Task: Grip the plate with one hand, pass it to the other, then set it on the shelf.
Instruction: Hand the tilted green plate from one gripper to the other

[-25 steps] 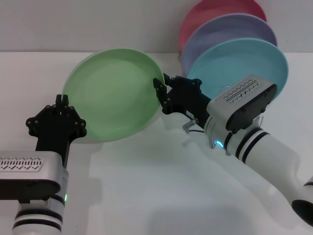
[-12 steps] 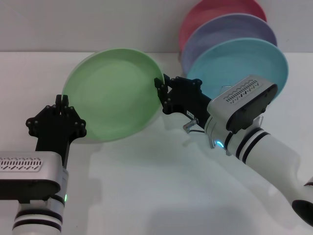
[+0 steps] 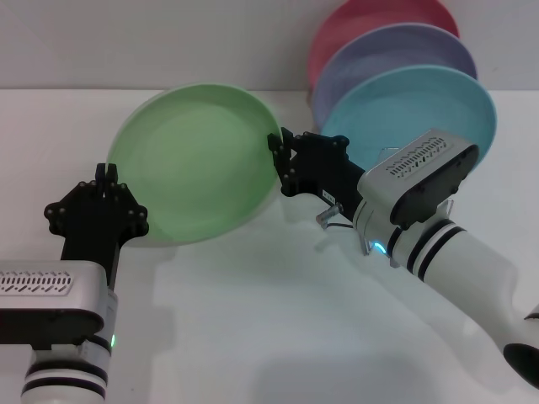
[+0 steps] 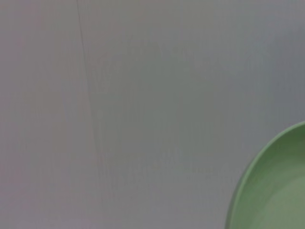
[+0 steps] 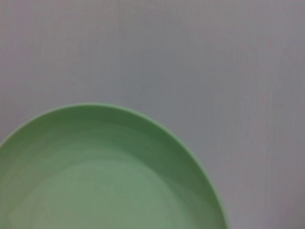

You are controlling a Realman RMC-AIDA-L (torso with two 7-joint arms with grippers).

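The light green plate [image 3: 194,160] is held up on edge, tilted, its hollow side facing me. My right gripper [image 3: 278,160] is shut on its right rim; the right wrist view shows the plate [image 5: 105,176] straight ahead of it. My left gripper [image 3: 107,172] is at the plate's lower left edge, fingertips close together with the plate's rim between them; in the left wrist view the plate [image 4: 276,186] lies off to one side. The silver wire shelf [image 3: 327,216] shows only as a few wires behind the right wrist.
A turquoise plate [image 3: 429,105], a lavender plate [image 3: 396,50] and a pink plate [image 3: 370,17] stand on edge in the rack at the back right. The white tabletop [image 3: 253,320] lies in front, a grey wall behind.
Almost nothing has changed: the plate's right rim and my right gripper have shifted very slightly. The left arm has not moved.
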